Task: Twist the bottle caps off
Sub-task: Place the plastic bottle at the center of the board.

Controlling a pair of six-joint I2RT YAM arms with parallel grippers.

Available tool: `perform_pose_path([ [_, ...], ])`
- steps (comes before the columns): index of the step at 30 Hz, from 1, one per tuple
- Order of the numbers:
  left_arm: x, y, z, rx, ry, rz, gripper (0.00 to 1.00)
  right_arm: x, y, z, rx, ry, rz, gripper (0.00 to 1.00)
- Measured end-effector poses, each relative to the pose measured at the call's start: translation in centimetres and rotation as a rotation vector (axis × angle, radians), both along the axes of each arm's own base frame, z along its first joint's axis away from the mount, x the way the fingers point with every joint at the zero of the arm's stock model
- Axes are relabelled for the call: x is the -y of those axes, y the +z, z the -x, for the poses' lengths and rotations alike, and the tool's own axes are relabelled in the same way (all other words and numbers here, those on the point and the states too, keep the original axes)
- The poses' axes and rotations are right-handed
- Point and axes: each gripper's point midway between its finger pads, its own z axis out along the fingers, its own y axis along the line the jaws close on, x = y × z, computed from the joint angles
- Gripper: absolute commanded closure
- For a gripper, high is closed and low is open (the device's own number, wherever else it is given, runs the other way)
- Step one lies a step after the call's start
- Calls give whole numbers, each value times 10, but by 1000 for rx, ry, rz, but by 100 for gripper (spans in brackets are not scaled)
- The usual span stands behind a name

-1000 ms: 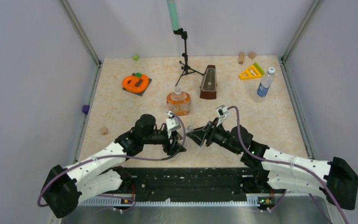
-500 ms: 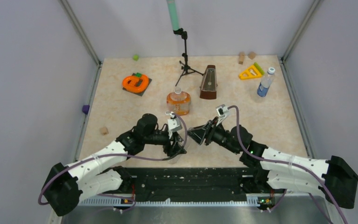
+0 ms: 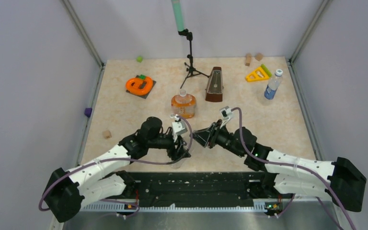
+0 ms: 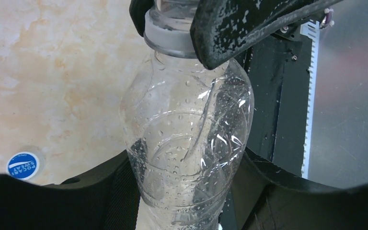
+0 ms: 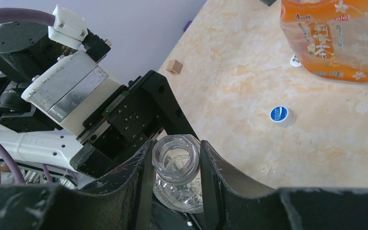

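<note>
Lower middle of the overhead view, left of centre: left gripper [image 4: 187, 196], fingers at a middling width, clamped on the belly of the clear bottle [image 4: 187, 124], one finger on each side. The hold looks meant to stop the body turning. Whether the bottle's base rests on the table I cannot tell. Just to the right: right gripper [image 5: 176, 158], fingers narrow and set against either side of the bottle's top, above the neck ring, which is the place to grip for a twist. In the right wrist view that top looks like a bare, see-through mouth. Whether a clear cap sits on it I cannot tell. Middle right of the same view: blue cap [image 5: 280, 115], loose and flat on the table, apart from every bottle. Upper right of that view: white cap [image 5: 295, 61], lying just beside the foot of the orange bottle [image 5: 338, 38]. That bottle stands upright at the centre of the overhead view, and by the look of its neck it is already opened. Far upper right of the overhead view: labelled bottle [image 3: 271, 87], upright with a white top in place, well apart from both arms. I judge it the one left to do.
</note>
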Motion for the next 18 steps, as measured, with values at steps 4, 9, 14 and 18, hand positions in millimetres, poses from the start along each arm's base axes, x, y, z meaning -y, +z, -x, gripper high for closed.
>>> perform_pose_path([
  [4,-3,5,-7,36,48,2,41,-3,6,-4,12,-7,5,100],
  [9,-11,14,-17,118,133,24,25,-5,13,-9,26,-23,23,100],
  [14,-24,23,-31,200,245,47,9,-4,11,-17,26,-59,74,100],
  [18,-31,26,-37,246,302,66,6,-4,1,-24,19,-84,147,100],
])
